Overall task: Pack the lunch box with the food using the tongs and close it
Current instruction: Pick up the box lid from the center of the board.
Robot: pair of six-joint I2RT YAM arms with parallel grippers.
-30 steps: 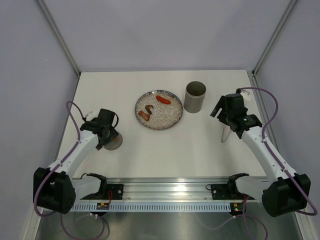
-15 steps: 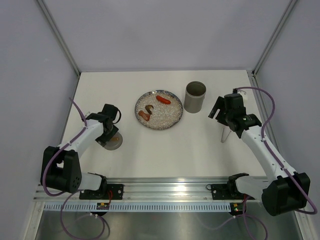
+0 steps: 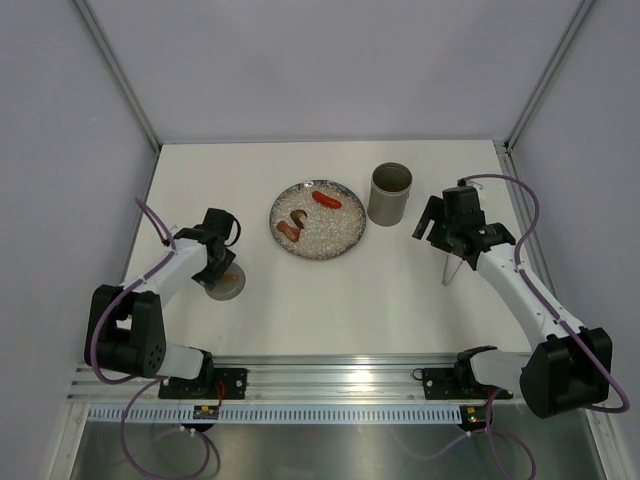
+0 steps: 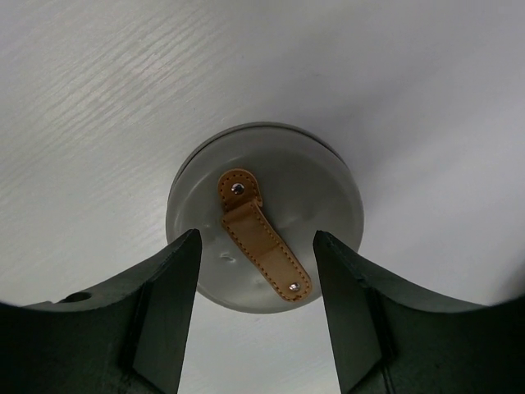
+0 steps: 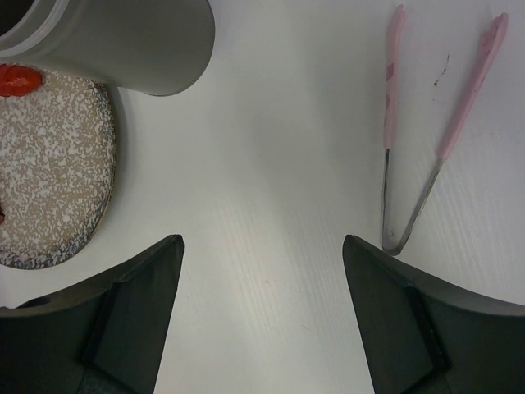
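Evidently lining up grasps, the left gripper (image 4: 256,238) straddles the lid (image 4: 271,160) near the tabletop's (image 3: 330,310) left edge, fingers (image 4: 164,312) apart, and the right gripper (image 5: 262,242) gapes beside the tongs (image 5: 390,123).

Robot lab: alu-framed booth (image 3: 123,85)

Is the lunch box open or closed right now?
Open. The lunch box stands upright, its round mouth uncovered; the grey strap-handled lid lies flat on the table, beneath the left gripper.
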